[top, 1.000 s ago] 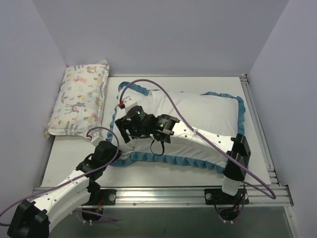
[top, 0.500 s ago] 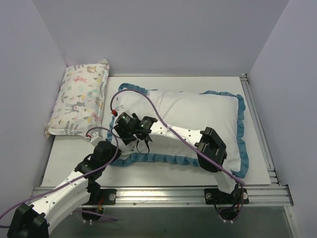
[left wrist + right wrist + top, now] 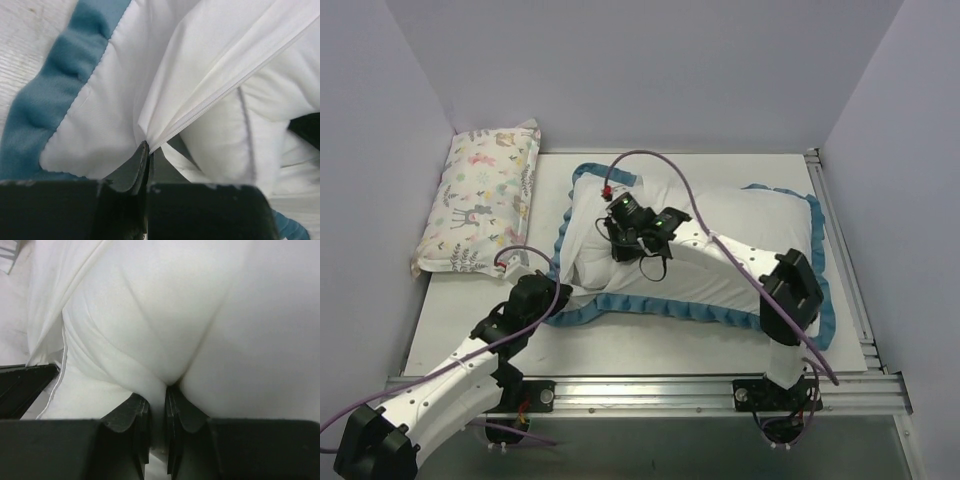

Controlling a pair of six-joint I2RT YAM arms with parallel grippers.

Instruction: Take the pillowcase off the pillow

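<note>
Although the left gripper point(image 3: 146, 150) is pressed together on the opening hem of the pillowcase point(image 3: 760, 225) at the lower left of the top view, only a thin edge sits between its fingers, so a hard pull may tear it free. At centre left the right gripper point(image 3: 157, 395) pinches a small fold of what looks like the pillow point(image 3: 150, 315), mostly inside the pillowcase in mid-frame. That fold may slip, or pillowcase cloth caught with it would drag both along together.

1 pillowcase point(image 3: 750, 228) — 1 white pillow point(image 3: 220, 137), 1 animal-print pillow point(image 3: 485, 195), L arm point(image 3: 450, 375), R arm point(image 3: 735, 262)
</note>
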